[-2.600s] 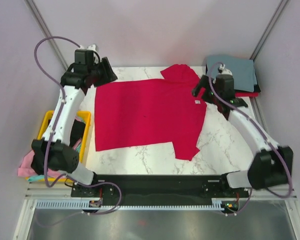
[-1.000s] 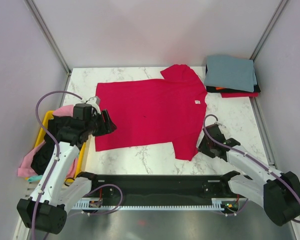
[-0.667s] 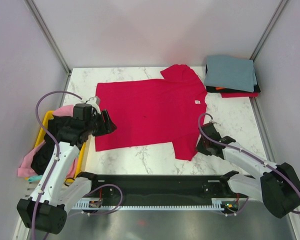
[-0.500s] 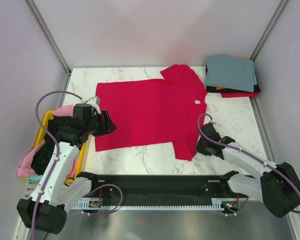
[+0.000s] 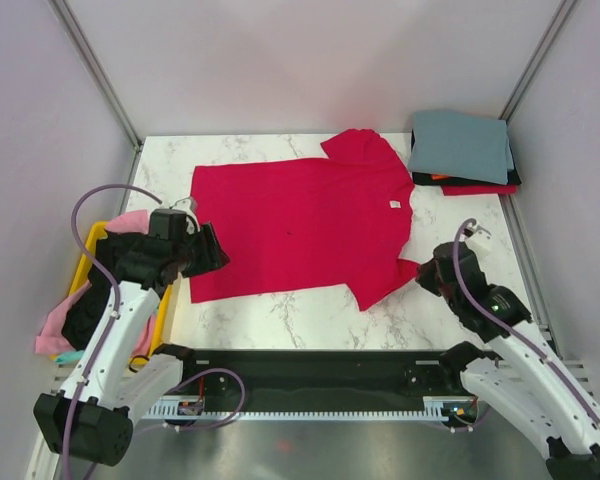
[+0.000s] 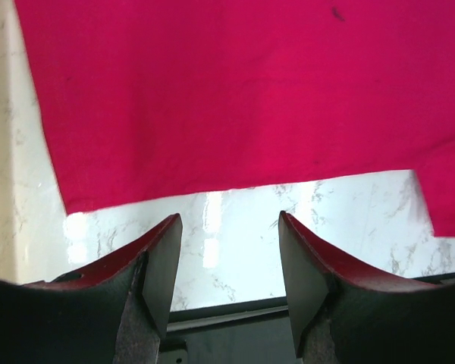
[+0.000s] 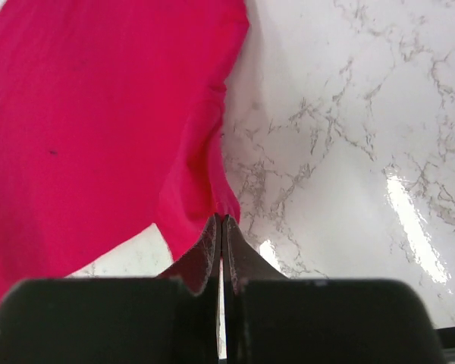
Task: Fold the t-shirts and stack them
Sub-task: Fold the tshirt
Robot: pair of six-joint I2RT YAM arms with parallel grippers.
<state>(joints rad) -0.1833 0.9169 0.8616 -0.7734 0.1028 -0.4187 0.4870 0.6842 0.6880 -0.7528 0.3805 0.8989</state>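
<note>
A crimson-red t-shirt (image 5: 300, 225) lies spread flat on the marble table (image 5: 460, 230), its small white neck tag (image 5: 394, 204) at the right. My right gripper (image 5: 421, 272) is shut on the tip of the near right sleeve; in the right wrist view the fingers (image 7: 222, 221) pinch the red cloth (image 7: 98, 114), which stretches away from them. My left gripper (image 5: 217, 258) hovers open at the shirt's near left hem corner. In the left wrist view the left gripper (image 6: 229, 254) holds nothing, with the red hem (image 6: 235, 98) just beyond it over bare marble (image 6: 227, 220).
A stack of folded t-shirts (image 5: 461, 145), grey-blue on top with black and red beneath, sits at the back right corner. A yellow bin (image 5: 93, 243) left of the table holds pink (image 5: 52, 332) and black shirts. The black base rail (image 5: 310, 368) runs along the near edge.
My right gripper shut on the near right sleeve and drew it up and to the right, so the sleeve now points right. The left arm has come down and toward the near left hem corner.
</note>
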